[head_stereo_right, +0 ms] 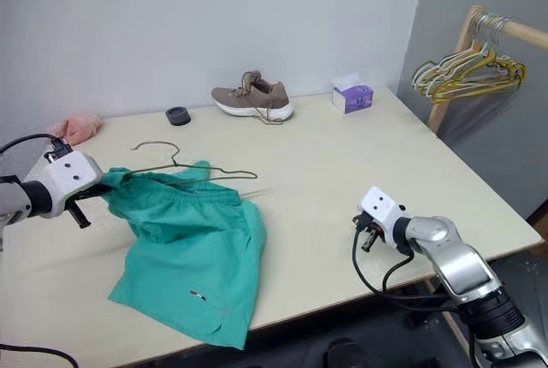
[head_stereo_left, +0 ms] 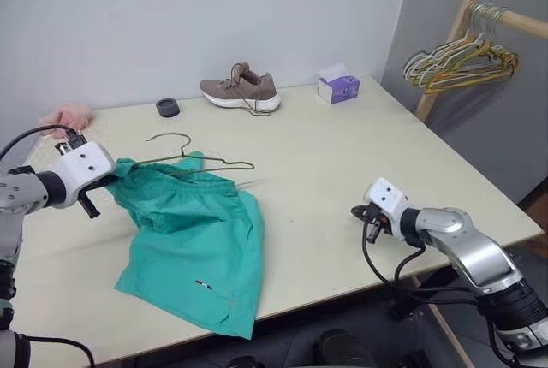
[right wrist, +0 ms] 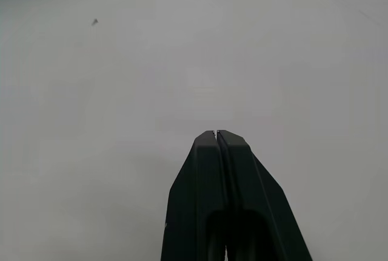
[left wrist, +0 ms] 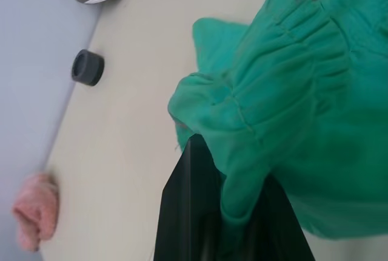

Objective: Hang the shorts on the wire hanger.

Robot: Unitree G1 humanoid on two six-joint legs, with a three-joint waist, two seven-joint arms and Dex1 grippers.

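Note:
The teal-green shorts (head_stereo_left: 197, 240) lie spread on the table, their gathered waistband lifted at the left corner. My left gripper (head_stereo_left: 104, 181) is shut on that waistband corner; the left wrist view shows the fabric (left wrist: 285, 109) pinched between the black fingers (left wrist: 188, 206). The thin olive wire hanger (head_stereo_left: 193, 159) lies across the top of the shorts, its left end at the waistband and its right end out over bare table. My right gripper (head_stereo_left: 360, 212) hovers over bare table to the right of the shorts, shut with nothing in it; its fingers (right wrist: 233, 152) meet tip to tip.
A brown shoe (head_stereo_left: 241, 90), a black ring (head_stereo_left: 168, 108) and a purple tissue box (head_stereo_left: 337, 86) sit along the table's far edge. A pink fuzzy cloth (head_stereo_left: 67, 115) lies far left. A wooden rack with several hangers (head_stereo_left: 462, 56) stands at the right.

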